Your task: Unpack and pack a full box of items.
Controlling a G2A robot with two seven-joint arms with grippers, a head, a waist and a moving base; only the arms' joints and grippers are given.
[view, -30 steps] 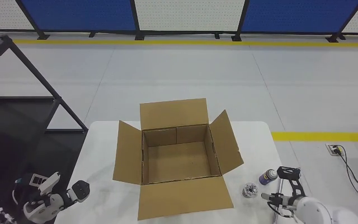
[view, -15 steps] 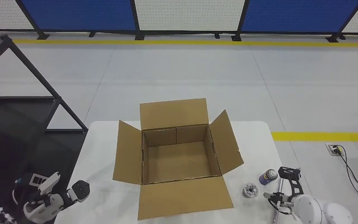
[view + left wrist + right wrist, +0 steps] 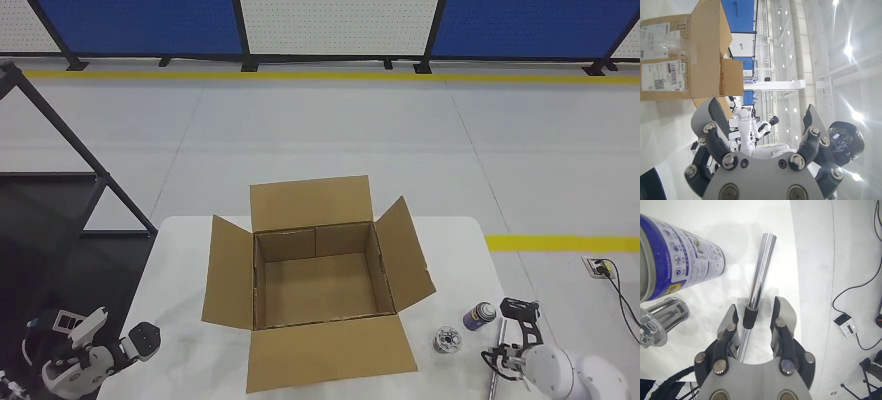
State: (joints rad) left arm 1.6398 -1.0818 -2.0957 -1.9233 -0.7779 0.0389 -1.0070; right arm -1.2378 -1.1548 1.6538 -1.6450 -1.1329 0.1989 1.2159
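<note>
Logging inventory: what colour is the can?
The can is blue with a white printed label, clearest in the right wrist view.

Matt cardboard box (image 3: 310,203), glossy chrome rod (image 3: 761,270)

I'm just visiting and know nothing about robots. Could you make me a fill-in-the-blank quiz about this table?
1. The brown cardboard box has its flaps ____.
2. The shiny chrome rod lies between the fingers of the ____ end effector.
3. The cylindrical spray can beside the ribbed silver metal part is mainly coloured ____.
Missing words: open; right; blue.
</note>
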